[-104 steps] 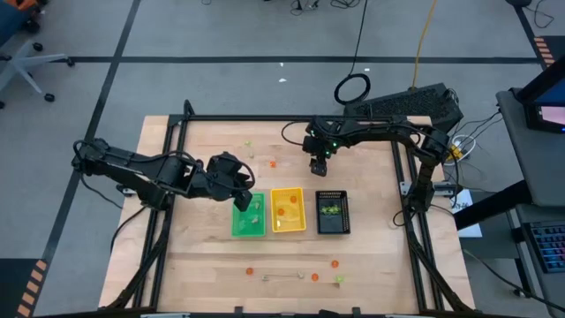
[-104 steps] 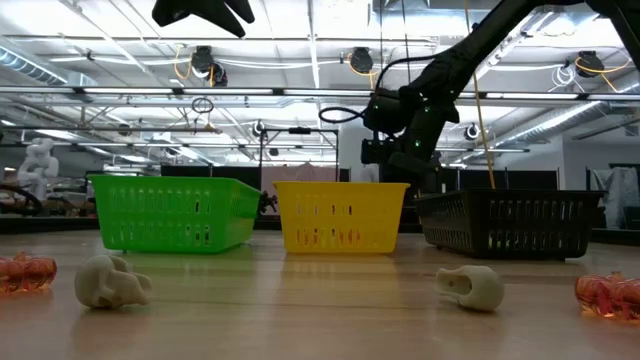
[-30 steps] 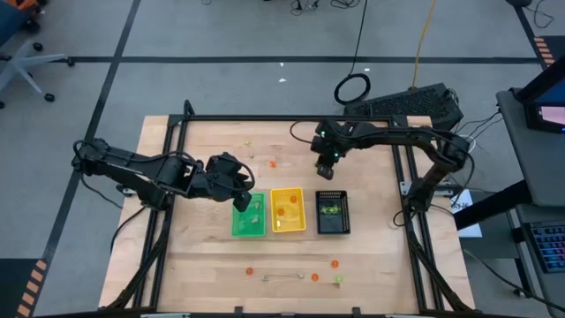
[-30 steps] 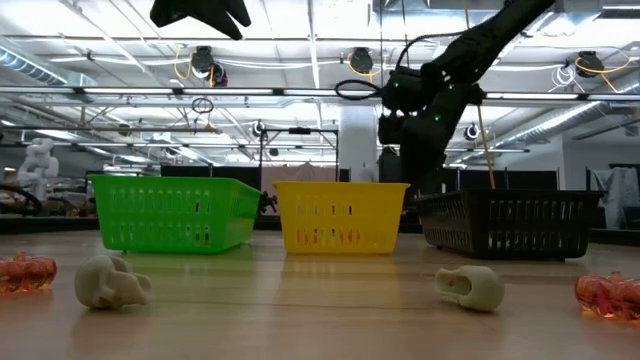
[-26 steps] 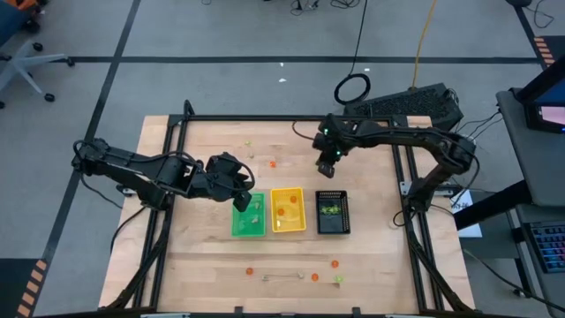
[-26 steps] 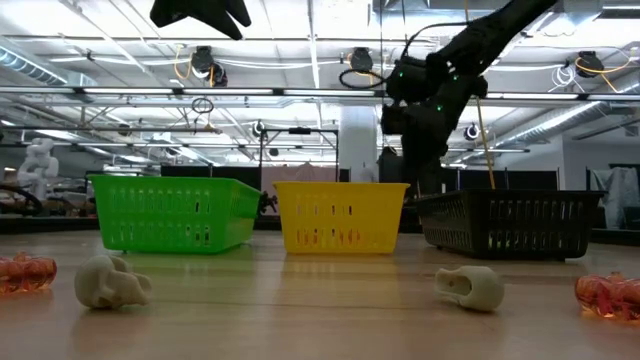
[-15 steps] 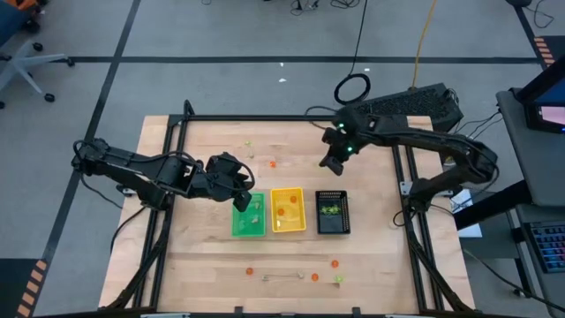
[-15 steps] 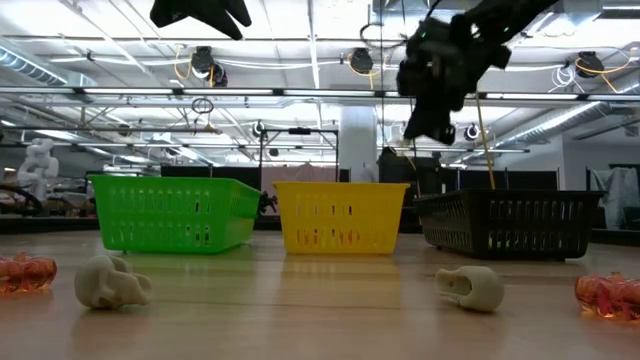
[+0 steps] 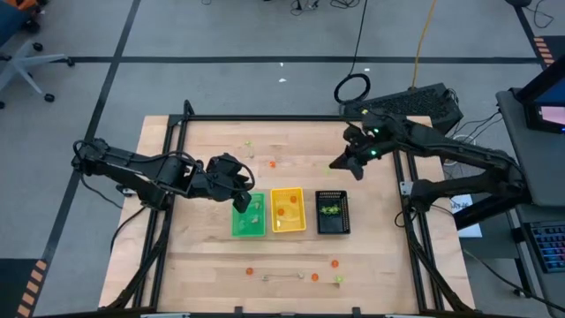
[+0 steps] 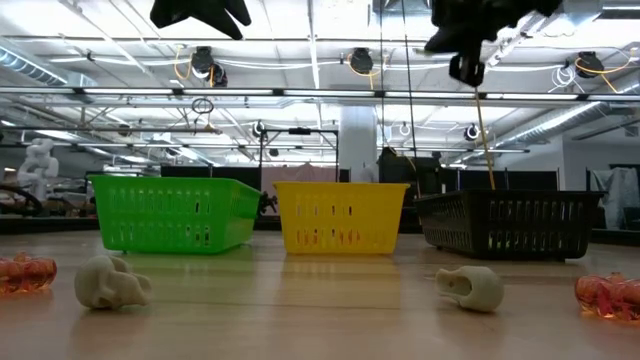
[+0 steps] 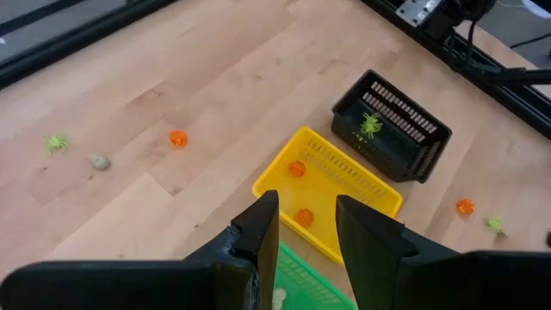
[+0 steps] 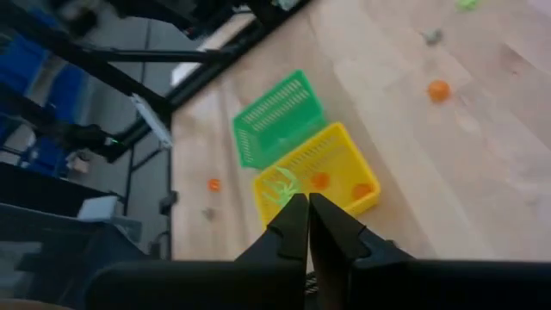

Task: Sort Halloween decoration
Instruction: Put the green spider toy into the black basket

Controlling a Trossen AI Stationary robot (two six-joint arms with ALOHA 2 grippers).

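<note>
Three baskets, green (image 9: 248, 218), yellow (image 9: 288, 210) and black (image 9: 332, 213), sat mid-frame with trinkets (image 9: 293, 275) scattered below. The left gripper (image 9: 240, 201) hung narrowly open and empty over the green one. The right gripper (image 9: 335, 164) had closed on a green trinket, right of centre above the black basket.

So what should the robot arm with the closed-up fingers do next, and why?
Probably swing the right gripper over the black tray and open. Its fingers are shut on a green trinket, up above the table, and that tray already holds a green one. The left gripper hovers over the green tray.
</note>
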